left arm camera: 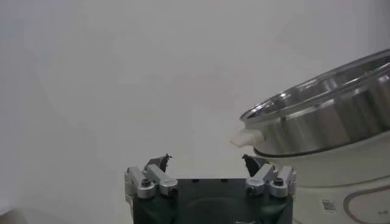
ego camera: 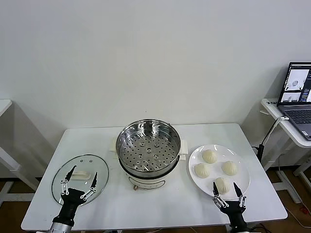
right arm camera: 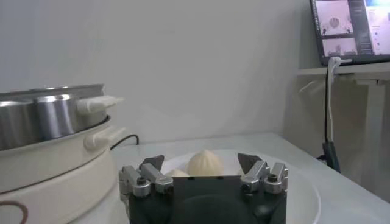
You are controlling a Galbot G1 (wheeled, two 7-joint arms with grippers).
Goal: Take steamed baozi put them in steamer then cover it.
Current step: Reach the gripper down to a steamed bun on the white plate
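Four cream-white baozi [ego camera: 216, 169] lie on a white plate [ego camera: 244, 167] at the right of the table. The open steel steamer [ego camera: 148, 148] with its perforated tray stands in the middle, empty. The glass cover [ego camera: 80, 177] with a cream bar handle lies flat at the left. My right gripper [ego camera: 227, 190] is open at the plate's near edge, just in front of the nearest baozi [right arm camera: 205, 163]. My left gripper [ego camera: 78, 179] is open over the near part of the cover. The steamer also shows in the left wrist view [left arm camera: 329, 115] and the right wrist view [right arm camera: 49, 115].
The white table [ego camera: 160, 206] ends close behind both grippers. A laptop [ego camera: 296, 94] sits on a side desk at the far right, with cables hanging down. Another white table edge [ego camera: 4, 104] shows at the far left.
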